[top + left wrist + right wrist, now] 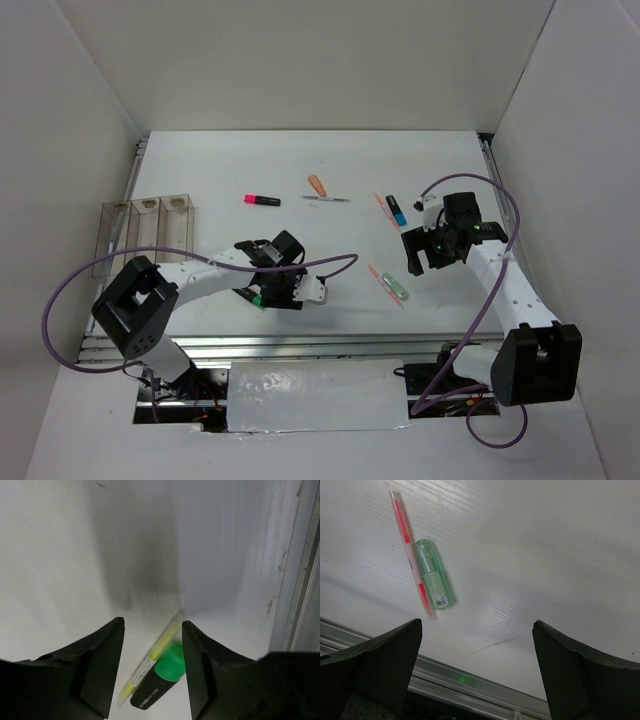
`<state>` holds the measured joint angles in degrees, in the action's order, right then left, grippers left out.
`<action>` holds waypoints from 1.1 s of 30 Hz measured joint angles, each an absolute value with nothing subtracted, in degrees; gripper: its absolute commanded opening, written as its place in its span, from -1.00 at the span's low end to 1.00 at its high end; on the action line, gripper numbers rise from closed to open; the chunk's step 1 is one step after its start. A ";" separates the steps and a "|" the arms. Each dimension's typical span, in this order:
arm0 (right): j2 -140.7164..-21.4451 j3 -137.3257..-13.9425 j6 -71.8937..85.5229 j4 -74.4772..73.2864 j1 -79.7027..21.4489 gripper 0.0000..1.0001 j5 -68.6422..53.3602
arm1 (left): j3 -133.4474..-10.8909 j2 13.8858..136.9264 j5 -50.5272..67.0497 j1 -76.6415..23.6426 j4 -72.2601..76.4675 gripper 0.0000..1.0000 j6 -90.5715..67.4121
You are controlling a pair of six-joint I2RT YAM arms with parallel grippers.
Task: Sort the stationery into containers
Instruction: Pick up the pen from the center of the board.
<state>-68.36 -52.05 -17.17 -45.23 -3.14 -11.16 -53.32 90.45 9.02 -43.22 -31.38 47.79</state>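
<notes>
Top view, lower centre-left: left end effector [152, 630] sits low over the worktop [330, 150], jaws parted either side of the black-green highlighter [161, 680], nothing gripped. In the wrist view the green cap lies just beside the right-hand finger with a gap on the other side, so the straddle looks off-centre. A thin clear yellow pen [150, 657] lies alongside the highlighter, touching or nearly so, within the same jaw span. Judged risk: closing here may catch both. The pose reads as lining up across the barrel for a pick. The right end effector [476, 630] is spread wide and empty, hovering at right of the top view. Its camera looks down on the mint green highlighter [435, 575] with a red pen [410, 555] lying against it, upper left of that frame, probably the next target. The containers [146, 207] stand at the left edge of the top view, no stationery visible inside. Sorting looks barely begun.
</notes>
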 measured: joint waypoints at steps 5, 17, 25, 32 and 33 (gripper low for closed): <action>-68.36 -52.05 -17.17 -45.25 -3.14 0.95 -11.07 | -52.99 92.90 8.71 -42.54 -29.61 0.17 48.56; -68.36 -52.05 -17.21 -45.30 -3.14 0.94 -9.87 | -55.75 95.79 8.93 -35.70 -28.47 -0.07 52.64; -68.36 -52.05 -17.39 -45.32 -3.14 0.94 -9.76 | -60.05 99.57 8.84 -28.95 -28.56 -0.06 55.13; -68.38 -52.07 -17.41 -45.36 -3.14 0.95 -9.67 | -60.20 99.79 8.91 -23.42 -28.93 -0.19 57.76; -68.38 -52.07 -17.41 -45.39 -3.14 0.95 -9.72 | -60.42 100.01 8.86 -22.26 -29.26 -0.22 58.26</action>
<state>-68.38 -52.07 -17.41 -45.39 -3.14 -9.72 -60.42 100.01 8.86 -22.26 -29.26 58.26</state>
